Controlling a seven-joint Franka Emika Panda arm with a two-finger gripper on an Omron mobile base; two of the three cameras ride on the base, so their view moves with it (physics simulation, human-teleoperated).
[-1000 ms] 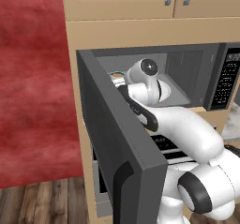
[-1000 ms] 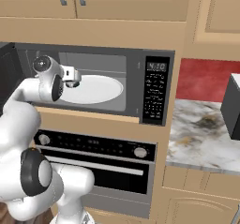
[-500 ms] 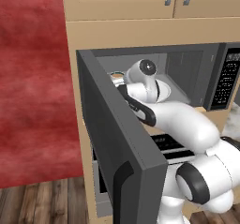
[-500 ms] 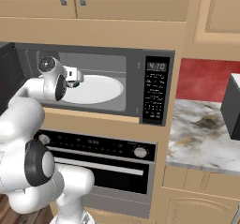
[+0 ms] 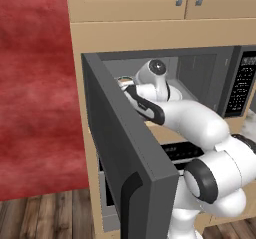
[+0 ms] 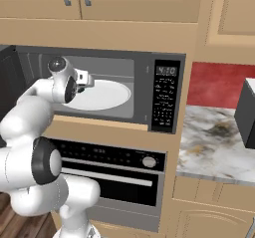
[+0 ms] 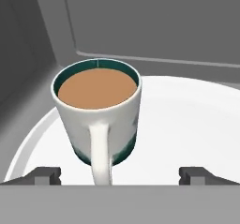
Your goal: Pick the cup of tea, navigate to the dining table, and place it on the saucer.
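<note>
Left base view: I have the arm reaching into the microwave (image 5: 200, 83). Right base view: its clock display (image 6: 167, 71) reads 4:10. Hand view: the gripper (image 7: 120, 174) is spread wide, empty; the cup of tea (image 7: 98, 110) stands on the turntable plate (image 7: 187, 124) straight ahead, handle toward me. I advise advancing level and closing on the body, not the handle.

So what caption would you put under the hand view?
Open gripper lined up on the cup of tea, standing on the white microwave plate.

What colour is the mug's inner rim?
Teal-green, above light brown tea; the cup of tea shows it best in the hand view.
</note>
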